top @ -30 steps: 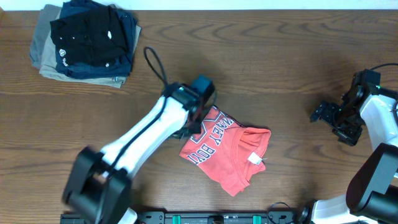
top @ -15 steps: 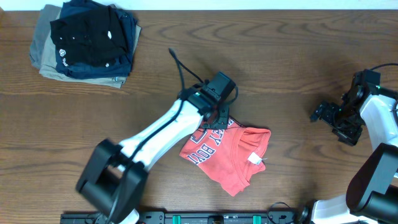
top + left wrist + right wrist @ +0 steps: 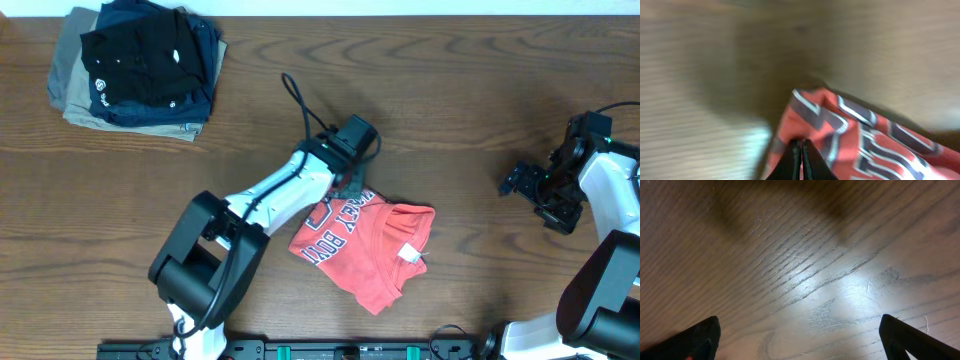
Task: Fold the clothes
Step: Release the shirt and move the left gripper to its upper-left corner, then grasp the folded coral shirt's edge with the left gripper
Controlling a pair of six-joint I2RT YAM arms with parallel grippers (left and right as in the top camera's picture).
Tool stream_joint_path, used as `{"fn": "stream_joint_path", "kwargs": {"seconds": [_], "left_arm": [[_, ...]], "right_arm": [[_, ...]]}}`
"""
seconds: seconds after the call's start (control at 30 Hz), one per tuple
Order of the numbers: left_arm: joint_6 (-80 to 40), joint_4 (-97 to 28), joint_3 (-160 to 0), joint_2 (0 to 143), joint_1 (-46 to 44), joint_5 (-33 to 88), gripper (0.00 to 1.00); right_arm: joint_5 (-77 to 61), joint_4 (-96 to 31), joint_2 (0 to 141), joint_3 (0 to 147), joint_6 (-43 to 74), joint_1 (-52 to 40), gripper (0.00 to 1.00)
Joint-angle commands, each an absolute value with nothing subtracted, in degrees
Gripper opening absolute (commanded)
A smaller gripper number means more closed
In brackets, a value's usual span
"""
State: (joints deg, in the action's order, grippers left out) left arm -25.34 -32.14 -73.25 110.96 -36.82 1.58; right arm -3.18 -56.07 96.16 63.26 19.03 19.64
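Clamps left jaws on T-shirt (image 3: 365, 245) top edge mid-frame, likely for folding over; holds right jaws spread, idle.

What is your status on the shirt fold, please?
Left pincer shut on T-shirt far edge. Right pincer open over bare table. T-shirt bunched, lettering up. Folded pile well apart.

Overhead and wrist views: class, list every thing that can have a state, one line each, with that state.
T-shirt: partly folded, rumpled, lettering up.
Left gripper: shut on the T-shirt's edge.
Right gripper: open, empty, above the table.
Garment stack: folded, piled near the table's corner.
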Motion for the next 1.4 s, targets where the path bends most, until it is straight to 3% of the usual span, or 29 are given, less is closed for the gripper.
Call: {"fn": "stream_joint_path", "kwargs": {"seconds": [0.0, 0.2, 0.43, 0.6, 1.07, 1.37], "left_arm": [[-24.75, -34.26, -73.49, 110.02, -33.61, -2.63, 0.06], [-27.27, -39.48, -74.08, 101.95, -31.35, -1.98, 0.06], [-28.34, -41.28, -74.06, 92.51, -34.89, -0.51, 0.06], [-28.47, -40.32, -72.62, 94.11, -39.40, 8.67, 0.06], [-30.76, -32.75, -72.05, 112.31, -50.96, 12.51, 0.06], [-26.68, -31.79, -74.19, 104.84, -55.61, 12.29, 0.06]], "right_arm": [[-3.22, -56.10, 96.23, 64.07, 18.59, 19.81, 0.99], [-3.22, -56.12, 96.23, 64.07, 18.59, 19.81, 0.99], [-3.22, -56.12, 96.23, 64.07, 18.59, 19.81, 0.99], [-3.22, -56.12, 96.23, 64.07, 18.59, 19.81, 0.99], [-3.22, -56.10, 96.23, 64.07, 18.59, 19.81, 0.99], [-3.22, -56.12, 96.23, 64.07, 18.59, 19.81, 0.99]]}}
